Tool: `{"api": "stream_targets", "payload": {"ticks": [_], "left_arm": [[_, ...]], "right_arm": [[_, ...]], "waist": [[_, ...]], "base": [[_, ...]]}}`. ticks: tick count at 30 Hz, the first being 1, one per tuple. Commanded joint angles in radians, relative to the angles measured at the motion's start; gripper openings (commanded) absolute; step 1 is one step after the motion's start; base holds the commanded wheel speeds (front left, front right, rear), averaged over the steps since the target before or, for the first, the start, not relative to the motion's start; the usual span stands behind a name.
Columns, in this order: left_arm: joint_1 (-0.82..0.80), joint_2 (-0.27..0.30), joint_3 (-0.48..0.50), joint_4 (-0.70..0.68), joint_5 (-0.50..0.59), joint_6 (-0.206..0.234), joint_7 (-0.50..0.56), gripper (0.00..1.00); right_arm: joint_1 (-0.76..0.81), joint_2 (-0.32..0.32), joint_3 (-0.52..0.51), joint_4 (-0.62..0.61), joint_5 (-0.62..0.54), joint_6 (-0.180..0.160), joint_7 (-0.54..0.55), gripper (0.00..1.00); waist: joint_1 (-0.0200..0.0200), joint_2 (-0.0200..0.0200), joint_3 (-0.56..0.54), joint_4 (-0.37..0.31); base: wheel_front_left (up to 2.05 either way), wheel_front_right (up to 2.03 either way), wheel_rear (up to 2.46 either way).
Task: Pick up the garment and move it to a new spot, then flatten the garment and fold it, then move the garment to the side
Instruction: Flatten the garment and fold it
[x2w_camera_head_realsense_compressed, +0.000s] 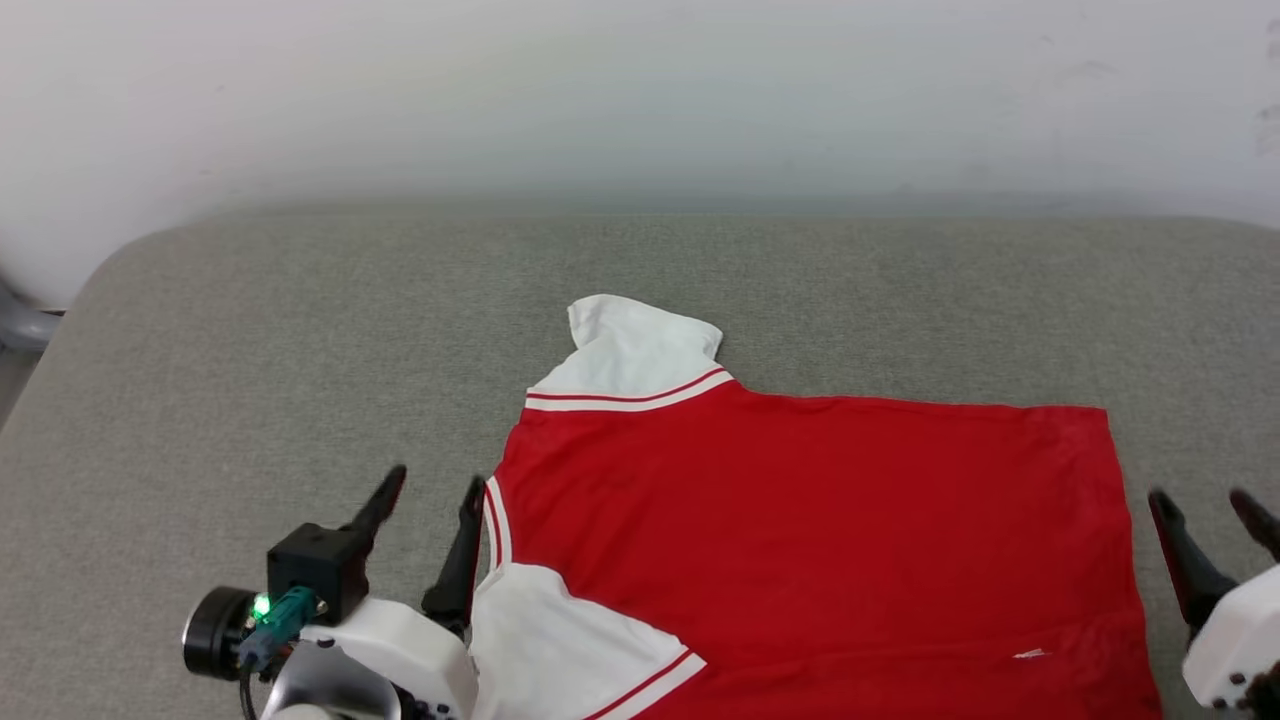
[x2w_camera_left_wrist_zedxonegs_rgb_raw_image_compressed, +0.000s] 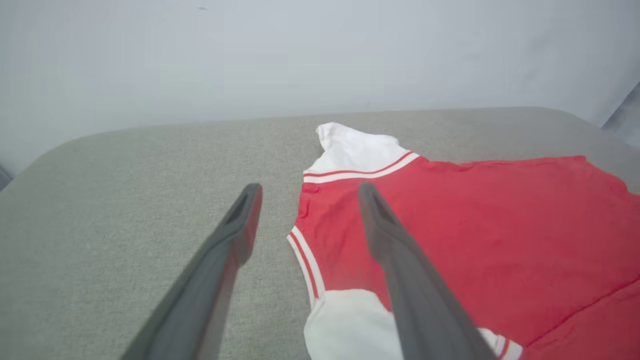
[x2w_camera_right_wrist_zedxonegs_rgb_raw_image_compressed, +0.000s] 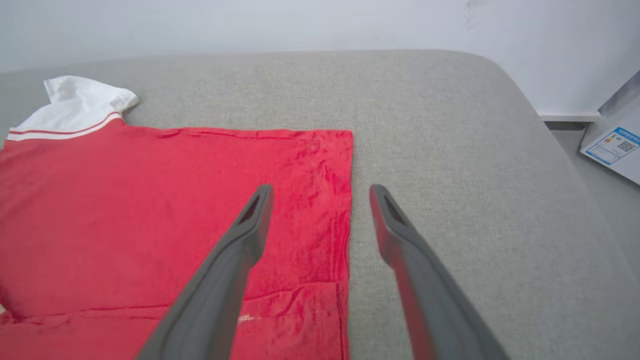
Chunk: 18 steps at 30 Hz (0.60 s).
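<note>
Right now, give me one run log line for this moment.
garment: spread on grey surface | left hand: open at collar edge | right hand: open at hem edge

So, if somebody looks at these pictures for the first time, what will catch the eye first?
The bright red garment catches the eye first: it lies spread on the grey padded surface, with one white sleeve pointing away from the robot. Next come the two dark-fingered grippers, both open: the left gripper at the garment's left edge and the right gripper at its right edge, neither holding the cloth.
</note>
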Motion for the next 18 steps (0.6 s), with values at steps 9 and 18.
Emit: {"api": "stream_targets", "payload": {"ticks": [9,18], "left_arm": [[-0.07,-0.029,0.038,0.049,0.046,-0.018,-0.162,1.0],[-0.358,0.04,-0.016,0.168,0.056,-0.185,0.026,1.0]], "right_arm": [[-0.028,0.069,0.05,-0.036,0.057,-0.001,-0.294,1.0],[-0.084,0.104,0.069,-0.056,0.023,-0.001,-0.358,1.0]], "waist": [[0.0,0.0,0.055,-0.063],[0.0,0.0,0.214,-0.135]], "base": [[0.0,0.0,0.0],[0.0,0.0,0.0]]}}
